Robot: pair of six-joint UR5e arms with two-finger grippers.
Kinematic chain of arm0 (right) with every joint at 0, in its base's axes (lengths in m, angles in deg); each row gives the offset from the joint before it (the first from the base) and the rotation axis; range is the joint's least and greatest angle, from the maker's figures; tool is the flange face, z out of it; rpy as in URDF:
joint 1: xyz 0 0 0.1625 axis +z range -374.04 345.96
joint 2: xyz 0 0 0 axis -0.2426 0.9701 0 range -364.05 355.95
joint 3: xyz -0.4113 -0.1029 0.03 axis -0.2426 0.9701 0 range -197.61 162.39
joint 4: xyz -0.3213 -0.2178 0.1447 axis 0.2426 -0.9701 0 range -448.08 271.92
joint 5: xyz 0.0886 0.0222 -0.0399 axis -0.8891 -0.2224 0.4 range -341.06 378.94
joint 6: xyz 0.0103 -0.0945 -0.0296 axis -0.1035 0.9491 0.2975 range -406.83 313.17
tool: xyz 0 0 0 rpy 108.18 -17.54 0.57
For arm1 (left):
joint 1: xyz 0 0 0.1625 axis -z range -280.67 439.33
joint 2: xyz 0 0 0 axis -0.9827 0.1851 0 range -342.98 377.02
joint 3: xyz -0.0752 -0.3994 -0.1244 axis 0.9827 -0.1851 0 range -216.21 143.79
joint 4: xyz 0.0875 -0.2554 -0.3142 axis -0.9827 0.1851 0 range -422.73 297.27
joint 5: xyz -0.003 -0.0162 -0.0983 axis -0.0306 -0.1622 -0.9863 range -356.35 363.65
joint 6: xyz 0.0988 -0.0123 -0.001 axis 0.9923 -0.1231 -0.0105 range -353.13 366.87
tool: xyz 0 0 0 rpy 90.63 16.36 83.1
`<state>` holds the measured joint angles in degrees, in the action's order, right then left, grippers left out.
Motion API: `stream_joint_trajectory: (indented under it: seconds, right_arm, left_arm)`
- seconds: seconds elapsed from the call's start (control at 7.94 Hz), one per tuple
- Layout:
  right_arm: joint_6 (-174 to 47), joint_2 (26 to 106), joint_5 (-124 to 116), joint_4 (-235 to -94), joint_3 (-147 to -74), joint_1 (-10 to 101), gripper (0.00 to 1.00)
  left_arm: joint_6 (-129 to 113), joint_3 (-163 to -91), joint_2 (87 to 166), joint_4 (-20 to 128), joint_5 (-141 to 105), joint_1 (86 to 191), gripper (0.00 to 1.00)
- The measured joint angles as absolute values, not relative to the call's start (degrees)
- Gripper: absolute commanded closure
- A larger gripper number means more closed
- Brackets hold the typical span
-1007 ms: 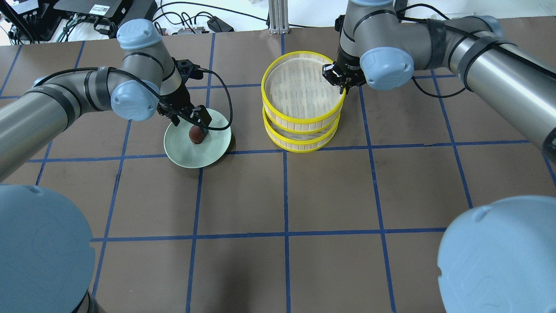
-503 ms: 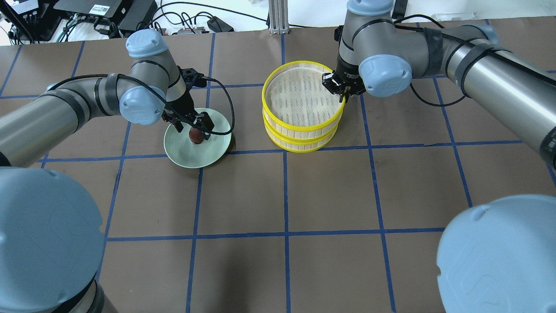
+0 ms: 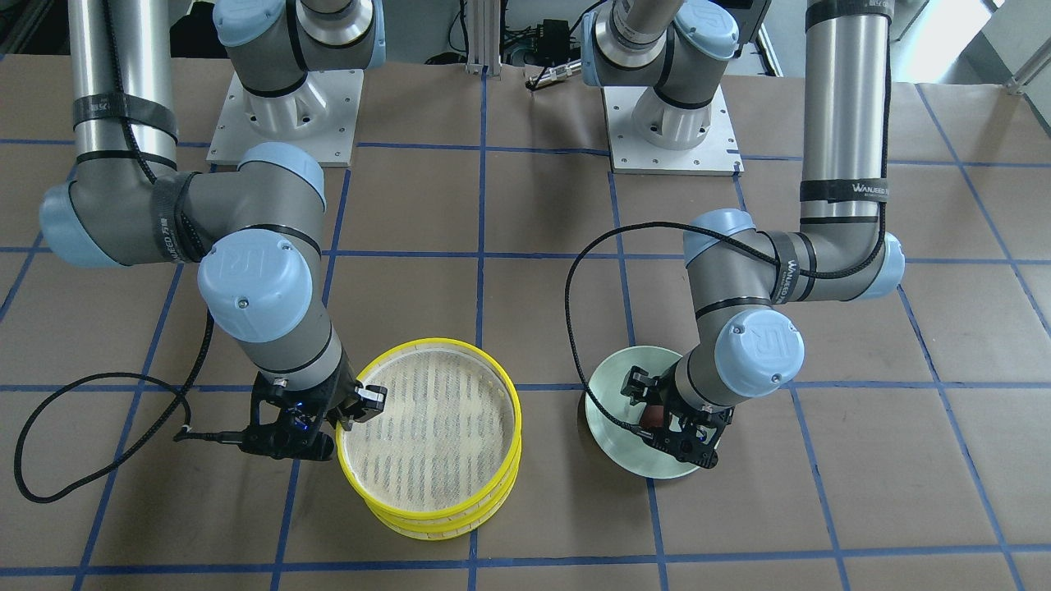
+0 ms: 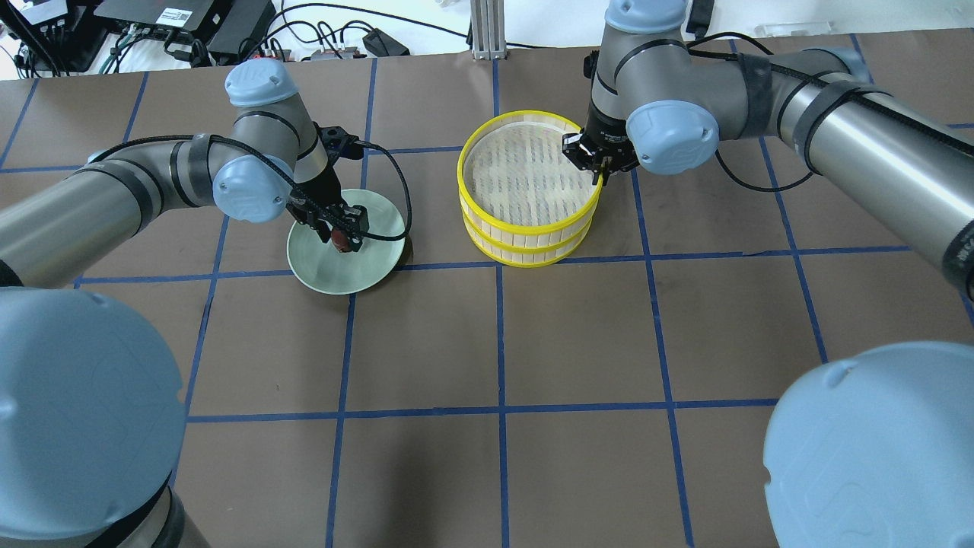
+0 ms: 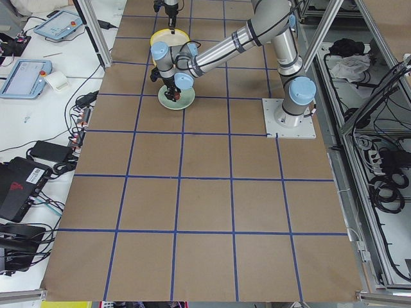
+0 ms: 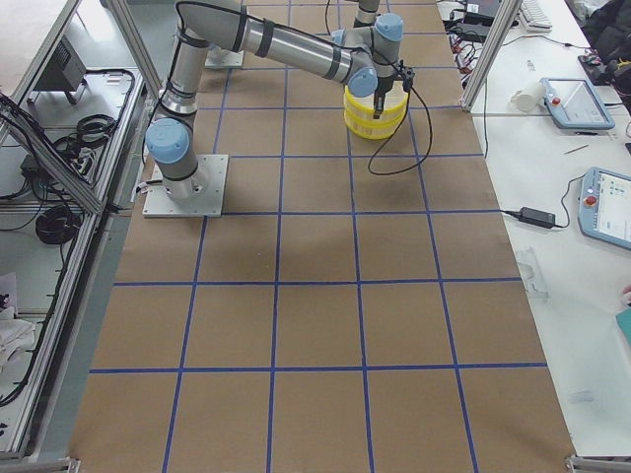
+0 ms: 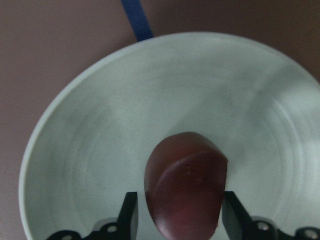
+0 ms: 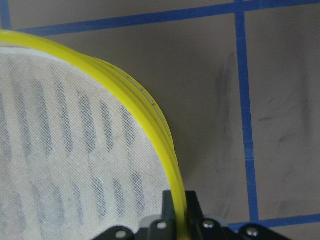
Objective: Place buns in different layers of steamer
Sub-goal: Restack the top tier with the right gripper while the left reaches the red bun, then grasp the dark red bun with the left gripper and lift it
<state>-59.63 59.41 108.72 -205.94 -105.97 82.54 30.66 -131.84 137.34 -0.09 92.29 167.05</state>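
- The left gripper (image 4: 344,231) is hanging low over the pale green plate (image 4: 329,275), above the plate's middle, fingers pointing down
- Its jaws are still open but closing, one on each side of the dark reddish-brown bun (image 7: 185,189); in the left wrist view one finger (image 7: 231,212) is meeting the bun's side, while a thin gap is showing at the other finger (image 7: 129,212)
- The bun is resting on the plate, near the plate's centre, between the two fingers
- The plate is sitting on the brown table (image 4: 487,342), which is carrying a grid of blue tape lines (image 4: 500,335)
- The stack of steamer layers is standing well apart from the plate, on the plate's side toward the robot's right
- The upper steamer layer (image 4: 533,235) is lying over the lower steamer layer (image 4: 525,257), slightly offset from it; whether the two are touching cannot be told
- The right gripper (image 8: 182,207) is clenched on the yellow rim of the upper steamer layer, at the edge farthest from the plate, one finger inside the rim and one outside
- The woven base of the upper steamer layer is showing bare
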Motion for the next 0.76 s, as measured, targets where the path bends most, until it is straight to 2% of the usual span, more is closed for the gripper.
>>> stream_joint_trajectory:
  seconds: [0.63, 0.76]
  right_arm:
    - [-59.83, 59.26, 108.51, -206.25, -105.96, 82.55, 1.00]
    - [-59.82, 59.24, 108.50, -206.28, -105.94, 82.55, 0.94]
  left_arm:
    - [30.18, -131.07, 133.42, 0.97, 93.30, 167.05, 1.00]
    - [29.81, -131.05, 132.15, 1.73, 94.47, 167.05, 1.00]
